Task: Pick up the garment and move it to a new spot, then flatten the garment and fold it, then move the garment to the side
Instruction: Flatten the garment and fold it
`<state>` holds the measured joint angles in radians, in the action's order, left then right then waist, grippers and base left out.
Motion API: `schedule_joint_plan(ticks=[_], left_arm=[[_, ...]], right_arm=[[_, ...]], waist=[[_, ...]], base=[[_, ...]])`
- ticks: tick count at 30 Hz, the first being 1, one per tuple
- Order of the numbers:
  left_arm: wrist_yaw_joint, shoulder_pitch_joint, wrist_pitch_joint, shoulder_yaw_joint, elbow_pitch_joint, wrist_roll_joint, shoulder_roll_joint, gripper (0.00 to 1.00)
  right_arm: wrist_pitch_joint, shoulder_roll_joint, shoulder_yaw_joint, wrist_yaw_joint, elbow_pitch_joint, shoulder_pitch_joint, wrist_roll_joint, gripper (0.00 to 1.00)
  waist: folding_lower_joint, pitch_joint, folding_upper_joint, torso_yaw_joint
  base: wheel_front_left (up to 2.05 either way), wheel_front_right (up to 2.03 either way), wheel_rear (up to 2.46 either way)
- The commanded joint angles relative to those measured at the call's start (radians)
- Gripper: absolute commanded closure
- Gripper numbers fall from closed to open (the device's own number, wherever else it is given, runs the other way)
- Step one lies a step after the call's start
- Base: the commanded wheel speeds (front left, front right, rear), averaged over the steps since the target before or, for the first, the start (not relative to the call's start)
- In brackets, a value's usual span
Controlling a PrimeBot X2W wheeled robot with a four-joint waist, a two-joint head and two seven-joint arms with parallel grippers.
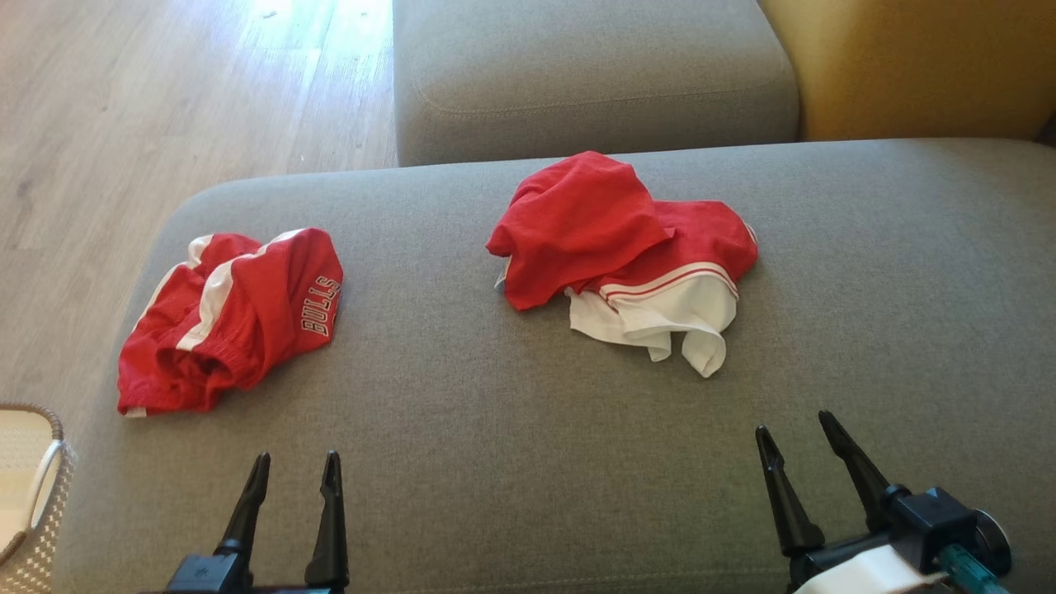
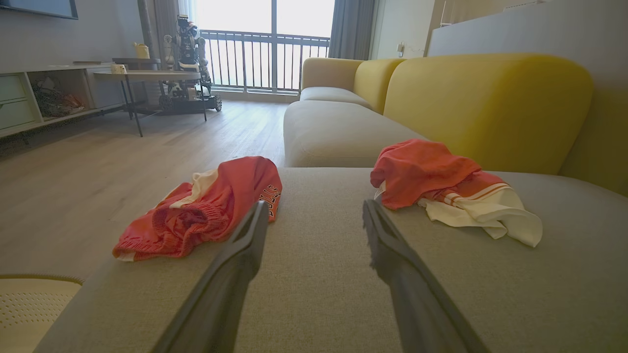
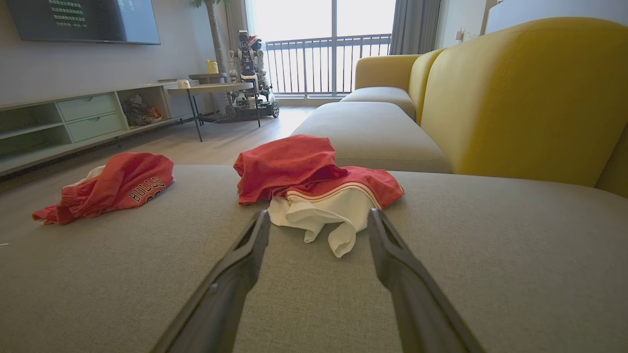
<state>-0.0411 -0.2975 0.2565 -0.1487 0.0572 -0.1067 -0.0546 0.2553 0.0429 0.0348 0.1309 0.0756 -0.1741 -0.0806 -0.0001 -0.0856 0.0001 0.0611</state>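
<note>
Across the lower part of the head view a broad grey cushion point(image 1: 528, 462) is spread out as the work surface. A second grey cushion point(image 1: 577, 74) and a yellow backrest point(image 1: 907, 66) are set behind it, and a wooden floor point(image 1: 165, 99) is seen to the left.

Two pieces of clothing are laid on the broad cushion, well apart. A red-and-white garment point(image 1: 627, 247) is heaped near the middle, its red part bunched over a white hem that is turned out toward the robot. Red shorts point(image 1: 231, 318) with white stripes and lettering are crumpled near the left edge. Neither is flattened or folded, so the task is judged to be at its very start.

A pale woven basket point(image 1: 33, 495) is tucked at the lower left corner, beside the cushion.

The left gripper point(image 1: 297, 455) is held well above bare fabric with its fingers spread and nothing between them. The right gripper point(image 1: 793, 423) is likewise spread and empty. In the right wrist view the heaped garment is framed between that gripper's fingers, so it is judged the likelier first pick, though this cannot be settled from the pictures. Both grippers are probably kept back so that the clothing is not covered from the head camera.
</note>
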Motion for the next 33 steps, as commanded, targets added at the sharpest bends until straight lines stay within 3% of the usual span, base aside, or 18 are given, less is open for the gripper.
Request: schedule_joint_plan(ticks=[1, 22, 28, 33], left_arm=[[-0.004, 0.062, 0.005, 0.028, 0.027, 0.009, 0.004, 0.0], [-0.009, 0.068, 0.005, 0.013, 0.021, 0.018, 0.004, 0.0], [0.06, 0.126, 0.005, -0.01, -0.026, 0.058, -0.007, 0.0], [0.129, 0.279, 0.005, -0.104, -0.104, 0.111, -0.025, 0.0]], right_arm=[[0.006, 0.007, 0.022, 0.0, -0.032, 0.049, -0.002, 0.0], [0.006, 0.007, 0.029, 0.0, -0.031, 0.057, -0.003, 0.0], [0.006, 0.007, 0.037, 0.0, -0.041, 0.074, -0.005, 0.0], [0.006, 0.007, 0.033, 0.0, -0.062, 0.1, 0.003, 0.0]], waist=[[0.0001, 0.001, -0.0001, 0.001], [0.0001, 0.008, -0.0001, -0.008], [0.0001, 0.031, -0.0001, -0.055], [0.0001, 0.083, -0.0001, -0.129]], base=[[0.0, 0.0, 0.0], [0.0, 0.0, 0.0], [0.0, 0.0, 0.0], [0.0, 0.0, 0.0]])
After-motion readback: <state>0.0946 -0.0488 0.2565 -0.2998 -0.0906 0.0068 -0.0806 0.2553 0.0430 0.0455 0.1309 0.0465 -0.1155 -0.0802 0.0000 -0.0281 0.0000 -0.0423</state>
